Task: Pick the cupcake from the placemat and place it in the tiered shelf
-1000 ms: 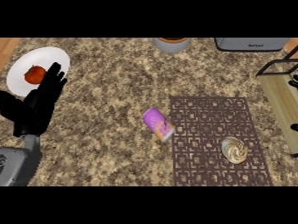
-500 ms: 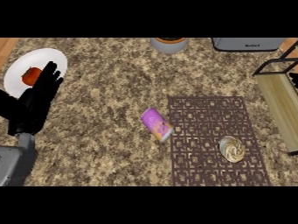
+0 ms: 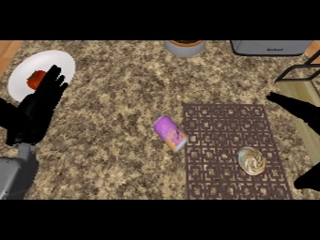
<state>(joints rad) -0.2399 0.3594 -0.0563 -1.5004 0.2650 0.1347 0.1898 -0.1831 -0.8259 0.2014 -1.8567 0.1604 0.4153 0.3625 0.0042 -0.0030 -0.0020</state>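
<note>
The cupcake (image 3: pixel 251 161), pale with a swirled top, sits on the dark patterned placemat (image 3: pixel 226 126) near its right side. My right hand (image 3: pixel 316 121) comes in from the right edge, open, fingers spread above and to the right of the cupcake, thumb low at the edge. It touches nothing. The tiered shelf (image 3: pixel 313 89), a black frame with light wooden boards, stands at the right edge behind that hand. My left hand (image 3: pixel 32 110) rests open at the left, fingers up.
A purple can (image 3: pixel 171 133) lies just left of the placemat. A white plate (image 3: pixel 55 63) with a red item (image 3: pixel 35 79) sits far left, partly behind my left hand. A grey pot (image 3: pixel 184 47) and a grey appliance (image 3: pixel 270 47) stand at the back.
My right hand has moved inward from the right edge toward the placemat, now showing more fully. The left hand has barely shifted.
</note>
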